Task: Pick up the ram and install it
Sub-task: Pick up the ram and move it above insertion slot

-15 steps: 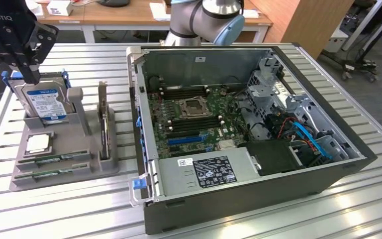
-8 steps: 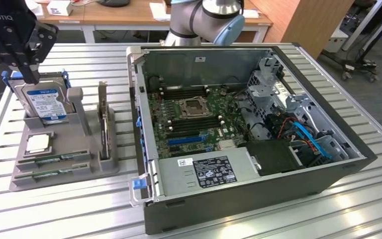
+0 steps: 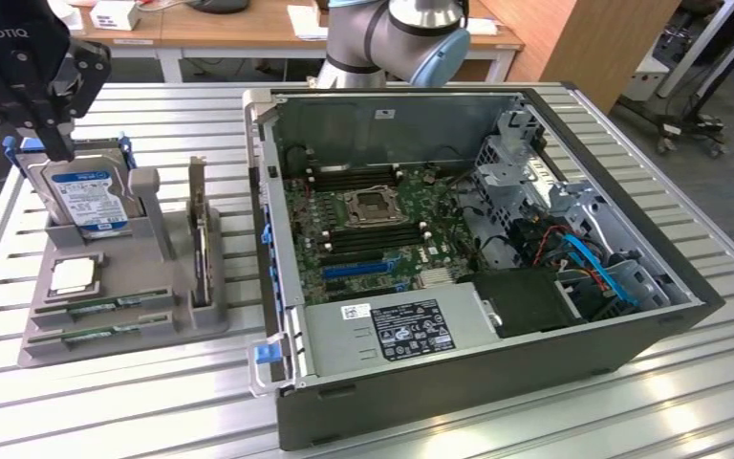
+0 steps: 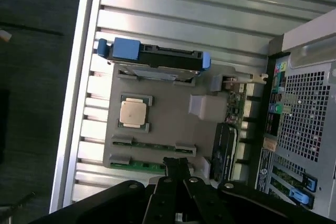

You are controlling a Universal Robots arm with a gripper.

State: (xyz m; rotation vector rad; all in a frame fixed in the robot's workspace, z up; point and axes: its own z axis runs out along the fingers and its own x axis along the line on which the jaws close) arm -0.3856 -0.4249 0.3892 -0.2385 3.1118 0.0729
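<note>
gripper [image 3: 56, 143] clenched, fingers pressed together, nothing between them

- hangs at the exterior view's left, up over the grey holder [image 3: 150, 325], with its tips in line with the top edge of the hard drive [image 3: 87, 196]; can't tell from this angle whether it touches, looks clear of it
- ram is untouched: two green sticks stand on their long edges side by side in slots at the near end of the holder, outer ram stick [image 3: 87, 335] along the holder's edge, inner ram stick [image 3: 102, 306] just beside it
- wrist view: closed fingertips [image 4: 177, 167] show in front of the holder's edge next to the outer ram stick, camera looking down from well above it
- also in the holder: hard drive upright at the far end, dark expansion card [image 3: 199, 239] upright on the side toward the case, processor chip [image 3: 72, 276] flat between the drive and the sticks
- computer case [image 3: 469, 382] lies open just beside the holder on the exterior view's right, motherboard [image 3: 367, 220] exposed
- everything sits on the slatted metal table [image 3: 673, 402]; arm [image 3: 405, 29] base stands behind the case
</note>
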